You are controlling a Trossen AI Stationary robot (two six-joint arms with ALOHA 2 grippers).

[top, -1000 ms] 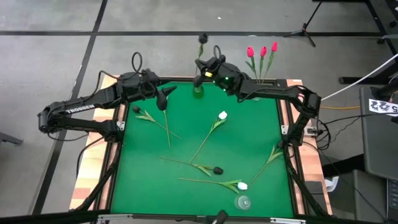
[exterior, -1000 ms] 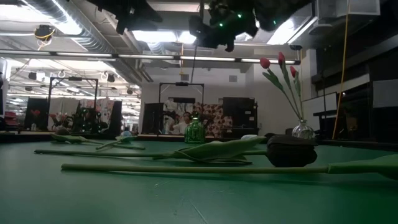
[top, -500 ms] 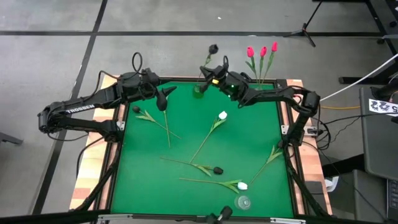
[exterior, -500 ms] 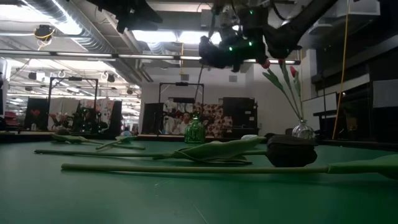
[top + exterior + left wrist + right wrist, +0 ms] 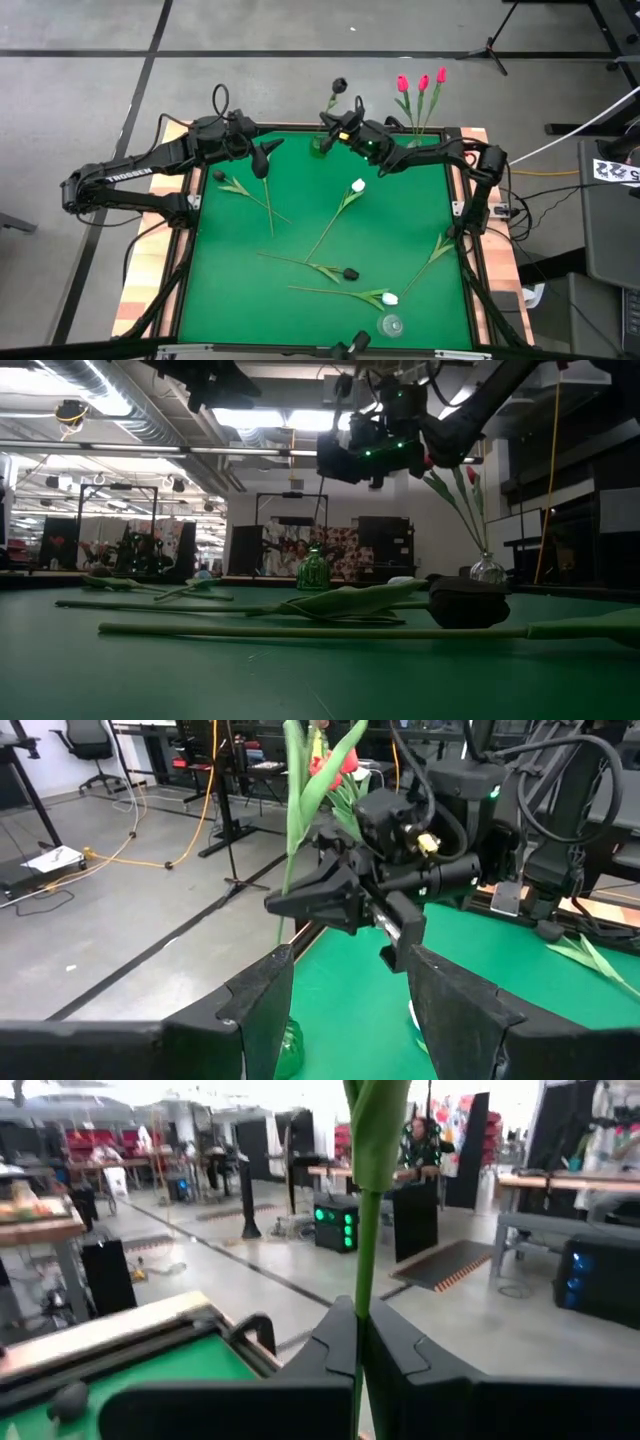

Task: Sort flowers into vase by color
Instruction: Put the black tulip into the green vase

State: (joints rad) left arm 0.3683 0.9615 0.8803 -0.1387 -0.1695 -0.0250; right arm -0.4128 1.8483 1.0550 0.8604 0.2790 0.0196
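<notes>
My table wears matt green cloth framed by pale wood. My claws' fingers look like matt black plastic. The green vase and the clear vase are glossy, like glass.

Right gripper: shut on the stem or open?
Shut. In the right wrist view the right gripper pinches the thin green stem of the black-headed tulip, held upright above the small green vase.
</notes>
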